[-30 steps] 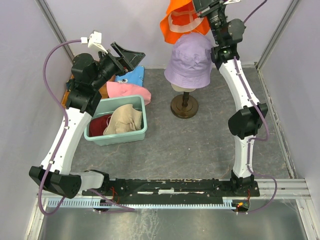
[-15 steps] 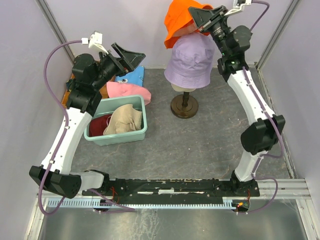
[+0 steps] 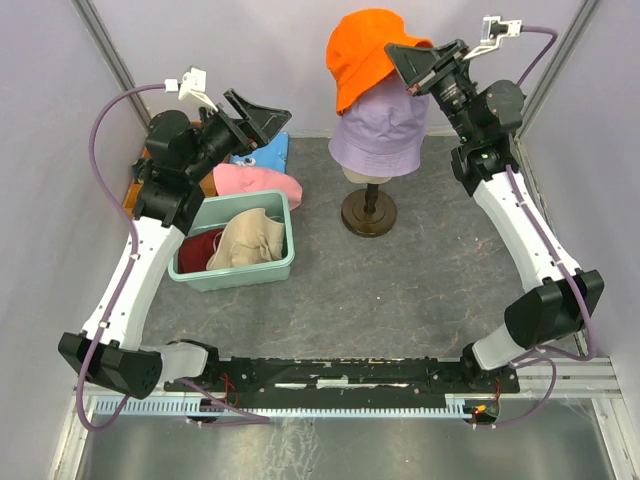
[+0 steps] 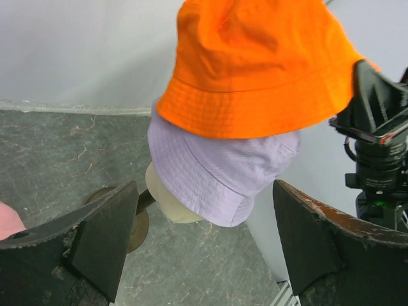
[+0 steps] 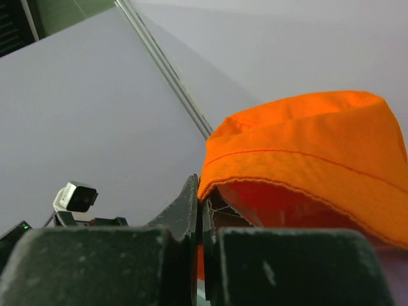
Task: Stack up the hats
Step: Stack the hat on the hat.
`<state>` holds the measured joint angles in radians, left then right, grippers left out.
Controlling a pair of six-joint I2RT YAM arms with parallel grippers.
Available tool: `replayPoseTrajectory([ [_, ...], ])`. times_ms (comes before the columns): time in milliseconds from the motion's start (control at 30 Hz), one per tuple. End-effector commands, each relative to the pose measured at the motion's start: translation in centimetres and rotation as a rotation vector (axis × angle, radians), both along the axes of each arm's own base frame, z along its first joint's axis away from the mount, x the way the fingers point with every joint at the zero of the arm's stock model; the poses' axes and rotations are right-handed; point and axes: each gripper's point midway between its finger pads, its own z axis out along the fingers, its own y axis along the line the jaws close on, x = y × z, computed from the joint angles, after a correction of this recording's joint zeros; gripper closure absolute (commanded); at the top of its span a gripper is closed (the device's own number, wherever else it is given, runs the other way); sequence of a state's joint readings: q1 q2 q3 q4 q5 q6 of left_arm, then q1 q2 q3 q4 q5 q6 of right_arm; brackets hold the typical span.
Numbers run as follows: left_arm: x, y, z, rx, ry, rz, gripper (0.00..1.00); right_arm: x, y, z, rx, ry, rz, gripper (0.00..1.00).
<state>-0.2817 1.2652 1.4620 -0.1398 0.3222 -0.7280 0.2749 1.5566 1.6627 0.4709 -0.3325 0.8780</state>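
While the orange bucket hat sits tilted over the crown of the lavender bucket hat, which itself caps the mannequin head at far centre, the right gripper has its fingers pinched together on the orange brim's right edge. Left gripper: jaws wide apart, nothing in them, held up at far left above the pink hat. Cream-beige hat and dark red hat lie crumpled in the teal bin, left of the stand. Fabric looks light, limp and non-slip; crowns likely collapse under any squeeze, nothing fragile. Stitched brim reads as the firmest part, so probably the best hold: a pinch at the brim edge, as here. One-sided hold lets the hat droop and cock sideways; likely needs levelling over the lavender crown before letting go.
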Motion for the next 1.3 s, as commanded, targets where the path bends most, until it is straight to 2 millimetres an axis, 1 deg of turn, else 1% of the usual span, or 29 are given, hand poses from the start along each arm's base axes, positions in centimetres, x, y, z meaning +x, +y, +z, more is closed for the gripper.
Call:
replayPoseTrajectory([
  [0, -1.3, 0.4, 2.1, -0.005, -0.084, -0.003, 0.08, -1.2, -0.3, -0.8, 0.009, 0.012, 0.005, 1.0],
  [167, -1.5, 0.5, 1.8, -0.004, -0.077, 0.001, 0.08, -2.4, -1.3, -2.4, -0.008, 0.038, -0.039, 1.0],
  [300, -1.3, 0.3, 1.3, -0.007, -0.066, -0.007, 0.08, -3.3, -2.1, -3.2, -0.006, 0.052, -0.066, 1.0],
  [467, -0.7, 0.1, 0.2, -0.007, -0.04, -0.011, 0.09, -4.6, -3.1, -3.4, 0.015, 0.052, -0.092, 1.0],
  [600, -0.4, -0.1, -0.4, -0.007, -0.025, -0.017, 0.09, -5.3, -3.6, -4.1, 0.021, 0.067, -0.102, 1.0],
  [700, -0.3, -0.2, -0.7, -0.005, -0.018, -0.02, 0.09, -5.3, -4.1, -5.4, 0.031, 0.1, -0.125, 1.0],
  [800, -0.1, -0.2, -1.0, -0.003, -0.012, -0.02, 0.09, -5.2, -5.0, -7.4, 0.039, 0.148, -0.168, 1.0],
  [900, 0.1, -0.3, -1.6, 0.006, -0.001, -0.019, 0.09, -4.7, -6.5, -9.5, 0.061, 0.206, -0.232, 1.0],
  [967, 0.3, -0.3, -2.0, 0.017, 0.003, -0.016, 0.09, -4.4, -7.9, -10.7, 0.1, 0.246, -0.276, 1.0],
  [1133, 1.4, -0.4, -3.0, 0.033, 0.022, -0.008, 0.09, -3.5, -10.4, -13.9, 0.174, 0.341, -0.335, 1.0],
  [1200, 1.9, -0.5, -3.4, 0.036, 0.028, -0.007, 0.09, -3.2, -10.9, -14.8, 0.204, 0.375, -0.334, 1.0],
  [1267, 2.5, -0.7, -3.7, 0.039, 0.035, -0.007, 0.09, -2.8, -10.9, -15.4, 0.226, 0.408, -0.313, 1.0],
])
